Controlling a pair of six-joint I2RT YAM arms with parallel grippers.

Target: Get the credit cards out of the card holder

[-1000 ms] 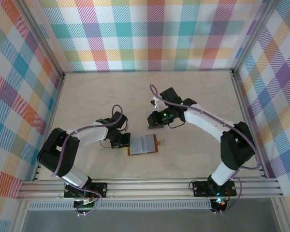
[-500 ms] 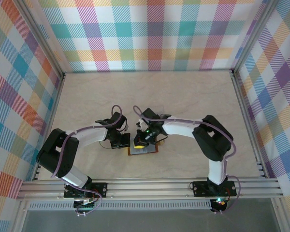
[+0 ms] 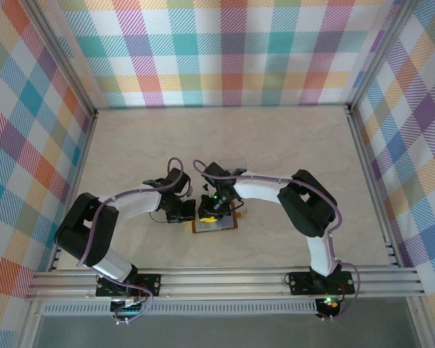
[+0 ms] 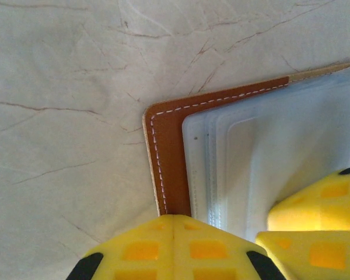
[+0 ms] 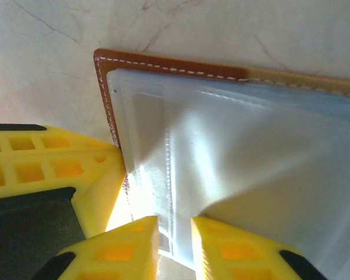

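At the near centre of the table (image 3: 297, 152), you find the card holder (image 3: 219, 225) lying open and flat. Its clear sleeves (image 4: 268, 157) face up and its small tab (image 3: 240, 214) sits at the right edge.

The left gripper (image 4: 172, 248) has its yellow fingers closed together and rests on the brown stitched border at the holder's left edge. The right gripper (image 5: 175, 248) stands over the sleeves with its jaws a narrow gap apart. The edge of a sleeve lies in that gap, but you cannot tell whether it is clamped.

Both grippers work at the same corner of the holder, just beside each other, so each crowds the other's approach. You cannot tell through the cloudy plastic whether the sleeves contain the credit cards.

A clear plastic piece (image 3: 234, 160) lies on the table just beyond the right arm. Plaid walls (image 3: 225, 51) and an aluminium frame (image 3: 225, 279) enclose the table.
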